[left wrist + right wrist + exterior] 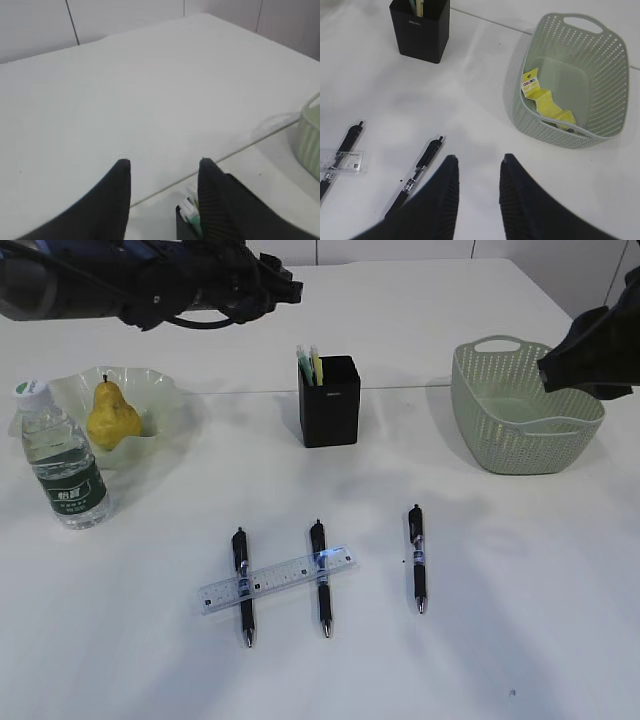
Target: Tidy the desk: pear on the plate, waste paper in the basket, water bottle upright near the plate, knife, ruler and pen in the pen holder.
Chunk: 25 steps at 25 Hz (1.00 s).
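I hold my left arm stretched across the far side of the white bench [500, 640], its left end effector [162, 172] with fingers parted and empty, well above and to the left of the black square pen holder [329, 400]. My right arm hangs over the sage green lattice basket [523, 425]; the right end effector [479, 167] is parted too, gripping nothing. The crumpled yellow-tagged waste paper [542, 100] lies inside the basket. The yellow pear [111, 415] sits on the pale green wavy plate [165, 390], with the clear water bottle [62, 455] upright just beside it. Three black pens [320, 575] and the transparent ruler [277, 579] lie on the bench; the ruler rests across two pens.
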Tool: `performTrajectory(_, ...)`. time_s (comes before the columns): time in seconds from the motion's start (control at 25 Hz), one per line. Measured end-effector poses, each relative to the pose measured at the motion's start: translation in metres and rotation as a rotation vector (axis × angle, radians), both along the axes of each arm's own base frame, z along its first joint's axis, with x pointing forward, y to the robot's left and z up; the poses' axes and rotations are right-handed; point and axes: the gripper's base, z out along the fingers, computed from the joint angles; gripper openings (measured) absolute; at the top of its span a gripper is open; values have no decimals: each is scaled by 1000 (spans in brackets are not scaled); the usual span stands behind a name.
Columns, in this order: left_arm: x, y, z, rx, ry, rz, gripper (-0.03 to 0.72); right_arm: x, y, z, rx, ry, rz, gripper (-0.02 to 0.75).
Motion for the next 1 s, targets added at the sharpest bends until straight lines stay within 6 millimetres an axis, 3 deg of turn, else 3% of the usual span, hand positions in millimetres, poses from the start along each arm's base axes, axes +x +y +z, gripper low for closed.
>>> performTrajectory(0.48,-14,18,23,187,95,79,315,0,0,0,0,1,0,242)
performTrajectory(1.0,-26,15,10,429,203,31,315,0,0,0,-2,2,0,242)
